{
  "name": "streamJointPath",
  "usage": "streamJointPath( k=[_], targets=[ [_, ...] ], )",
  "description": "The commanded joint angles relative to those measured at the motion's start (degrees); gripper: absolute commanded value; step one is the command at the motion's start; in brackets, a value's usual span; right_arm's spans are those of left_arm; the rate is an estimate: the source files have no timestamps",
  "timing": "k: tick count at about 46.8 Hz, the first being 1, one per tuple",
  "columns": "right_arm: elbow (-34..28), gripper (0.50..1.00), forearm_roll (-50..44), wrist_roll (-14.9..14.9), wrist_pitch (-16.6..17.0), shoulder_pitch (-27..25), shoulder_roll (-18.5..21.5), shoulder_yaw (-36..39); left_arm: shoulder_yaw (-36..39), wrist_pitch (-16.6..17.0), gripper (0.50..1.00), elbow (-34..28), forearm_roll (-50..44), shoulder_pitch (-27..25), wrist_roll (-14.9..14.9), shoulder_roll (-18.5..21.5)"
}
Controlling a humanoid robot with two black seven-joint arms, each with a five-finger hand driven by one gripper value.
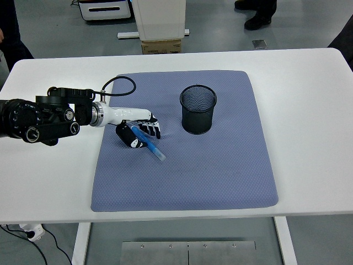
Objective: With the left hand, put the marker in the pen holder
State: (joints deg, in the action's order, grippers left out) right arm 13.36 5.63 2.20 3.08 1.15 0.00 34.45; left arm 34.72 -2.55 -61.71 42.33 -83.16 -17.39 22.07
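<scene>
A blue marker (150, 143) points down and to the right over the left part of the blue-grey mat (220, 171). My left hand (137, 132) is partly open around the marker's upper end, its fingers stretched out over it. The hand's white wrist runs back to the black arm (38, 118) coming in from the left edge. The black mesh pen holder (197, 109) stands upright on the mat, to the right of the hand and a little farther back, with a gap of mat between them. The right hand is out of view.
The mat lies in the middle of the white table (309, 99). A black cable (118, 83) loops above the wrist. Beyond the table's far edge stand a white pedestal with a cardboard box (161, 45) and a person's shoes (256, 16).
</scene>
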Motion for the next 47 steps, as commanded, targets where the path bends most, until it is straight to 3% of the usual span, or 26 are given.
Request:
streamJointPath(
  k=[1, 25, 47],
  targets=[
    [0.0, 1.000, 0.0, 0.0, 0.0, 0.0, 0.0, 0.0, 0.0, 0.1, 0.651, 0.0, 0.6, 0.0, -0.5, 0.1],
    [0.0, 1.000, 0.0, 0.0, 0.0, 0.0, 0.0, 0.0, 0.0, 0.4, 0.645, 0.0, 5.4, 0.0, -2.7, 0.5],
    [0.0, 1.000, 0.0, 0.0, 0.0, 0.1, 0.0, 0.0, 0.4, 2.5, 0.634, -0.1, 8.8, 0.7, -2.8, 0.0]
  ],
)
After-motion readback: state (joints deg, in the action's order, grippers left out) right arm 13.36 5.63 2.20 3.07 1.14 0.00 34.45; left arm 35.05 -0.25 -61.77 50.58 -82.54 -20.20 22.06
